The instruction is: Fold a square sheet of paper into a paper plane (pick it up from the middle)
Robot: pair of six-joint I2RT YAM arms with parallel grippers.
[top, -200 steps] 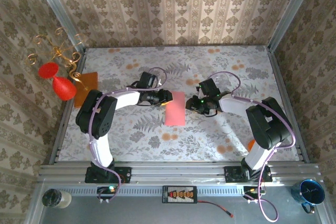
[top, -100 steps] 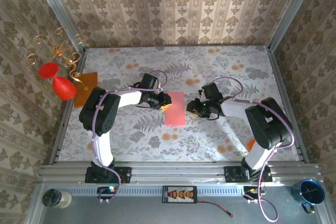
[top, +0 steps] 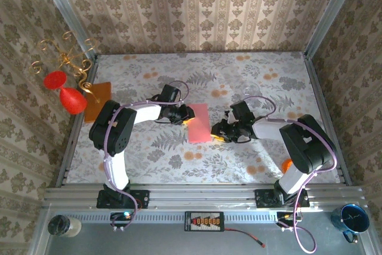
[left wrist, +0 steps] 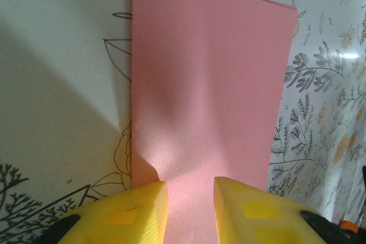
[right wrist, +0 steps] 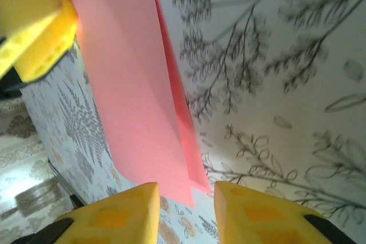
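Observation:
The square sheet of paper (top: 199, 122) is salmon pink and lies on the floral table (top: 250, 82), folded into a narrow two-layer rectangle. My left gripper (top: 187, 116) is at its left edge. In the left wrist view its yellow fingers (left wrist: 143, 210) stand a little apart over the sheet (left wrist: 206, 84), with pink showing in the gap (left wrist: 190, 198). My right gripper (top: 219, 134) hovers at the near right corner. In the right wrist view it (right wrist: 186, 198) is open, with the two paper layers (right wrist: 131, 72) ahead of it and their edge reaching into the gap between its fingers. The paper plane is out of view.
A darker orange sheet (top: 97, 100) lies at the table's left edge under a gold stand with red ornaments (top: 65, 91). A small orange object (top: 286, 163) sits by the right arm's base. Patterned walls close in three sides.
My right gripper has swung nearer to the sheet's near right corner. My left gripper has stayed almost in place at the sheet's left edge. Both jaws have narrowed slightly.

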